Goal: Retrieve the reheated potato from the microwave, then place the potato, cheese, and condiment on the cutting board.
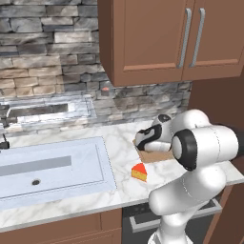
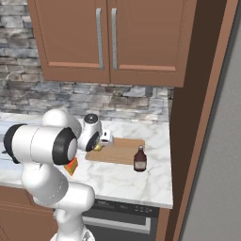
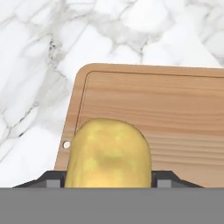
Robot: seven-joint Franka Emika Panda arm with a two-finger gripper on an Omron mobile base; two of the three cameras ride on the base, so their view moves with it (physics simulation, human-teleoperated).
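Sitting between the two dark fingers (image 3: 109, 183), the potato (image 3: 108, 153) is low over the near end of the cutting board (image 3: 175, 109); whether they grip it or have let go, I cannot tell. The cheese (image 1: 139, 172) lies on the marble bench (image 1: 119, 143) just beside the board, towards the sink (image 1: 52, 167). The condiment (image 2: 140, 159) stands upright at the board's other side, touching its edge.

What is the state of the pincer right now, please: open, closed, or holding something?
Pincer: over the cutting board, with the potato between its fingers; whether it grips the potato or has just let go cannot be told.
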